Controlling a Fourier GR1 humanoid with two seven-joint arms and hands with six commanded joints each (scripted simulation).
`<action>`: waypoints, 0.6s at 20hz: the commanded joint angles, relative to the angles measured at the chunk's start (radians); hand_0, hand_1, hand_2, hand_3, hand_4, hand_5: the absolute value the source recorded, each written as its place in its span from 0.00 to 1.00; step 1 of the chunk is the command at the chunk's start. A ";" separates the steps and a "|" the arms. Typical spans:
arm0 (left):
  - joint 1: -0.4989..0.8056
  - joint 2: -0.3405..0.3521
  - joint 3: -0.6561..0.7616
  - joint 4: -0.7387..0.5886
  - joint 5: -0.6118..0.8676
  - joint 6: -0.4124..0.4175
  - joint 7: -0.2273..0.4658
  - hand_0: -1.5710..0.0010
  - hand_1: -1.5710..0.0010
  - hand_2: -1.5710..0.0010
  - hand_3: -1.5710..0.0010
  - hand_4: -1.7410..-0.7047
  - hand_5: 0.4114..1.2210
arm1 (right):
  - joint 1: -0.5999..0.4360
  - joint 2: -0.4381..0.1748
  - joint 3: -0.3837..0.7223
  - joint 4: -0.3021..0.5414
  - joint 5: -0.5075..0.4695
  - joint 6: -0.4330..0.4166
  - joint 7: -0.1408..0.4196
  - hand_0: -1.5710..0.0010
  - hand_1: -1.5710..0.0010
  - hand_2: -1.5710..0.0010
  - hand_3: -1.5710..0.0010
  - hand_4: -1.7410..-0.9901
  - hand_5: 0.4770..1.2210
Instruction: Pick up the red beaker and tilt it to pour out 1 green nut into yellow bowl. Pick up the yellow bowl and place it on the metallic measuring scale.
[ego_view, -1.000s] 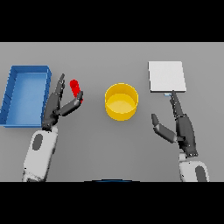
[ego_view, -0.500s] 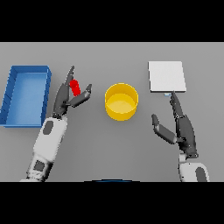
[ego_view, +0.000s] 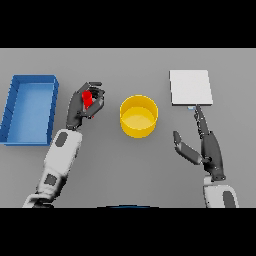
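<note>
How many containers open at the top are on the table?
2 stand there: a blue tray at the left edge and a yellow bowl in the middle. The left hand holds a red beaker.

blue tray (ego_view: 15, 100) | far left on table | grey table (ego_view: 125, 170) | beneath

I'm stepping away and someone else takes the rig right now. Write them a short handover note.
Left hand: fingers curled round the red beaker, between the blue tray and the yellow bowl.
Right hand: open, idle, below the metallic measuring scale.
Yellow bowl: on the table at the centre, beside the scale, not on it.
Done: beaker grasped.
Left: tilt the beaker over the bowl to pour one green nut, then set the bowl on the scale.
</note>
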 joint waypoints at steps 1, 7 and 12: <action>-0.012 -0.004 0.002 0.020 -0.006 0.001 -0.032 0.41 0.39 0.40 0.52 0.20 0.71 | -0.003 0.000 0.004 -0.006 0.010 -0.005 -0.001 1.00 1.00 1.00 1.00 0.67 0.29; -0.019 -0.012 0.024 0.026 0.026 0.010 -0.065 0.11 0.10 0.10 0.15 0.08 0.88 | -0.009 -0.006 -0.005 0.000 0.000 -0.002 0.003 1.00 1.00 1.00 1.00 0.71 0.27; -0.031 0.022 -0.007 -0.058 0.007 0.014 -0.013 0.03 0.03 0.03 0.05 0.03 0.88 | -0.025 -0.004 0.001 0.012 0.035 -0.025 -0.001 1.00 1.00 1.00 1.00 0.80 0.25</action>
